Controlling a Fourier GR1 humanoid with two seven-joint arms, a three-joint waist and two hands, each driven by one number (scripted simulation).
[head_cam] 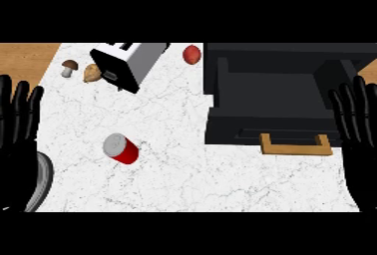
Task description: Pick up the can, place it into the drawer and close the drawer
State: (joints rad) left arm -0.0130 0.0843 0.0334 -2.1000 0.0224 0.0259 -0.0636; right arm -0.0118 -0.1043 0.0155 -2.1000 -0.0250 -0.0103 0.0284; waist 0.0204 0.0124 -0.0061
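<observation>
A toaster (126, 62), mushroom (69, 66), potato (92, 72) and red fruit (191, 54) sit on the counter (199, 169).

The left hand (18, 149) hides the worktop's (184, 174) left edge; beside the drawer (273, 94), the right hand (359, 139) is cut off.

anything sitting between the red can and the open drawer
No. In the head view, only bare white marble counter lies between the can and the drawer. The toaster sits farther back, off that line.
</observation>
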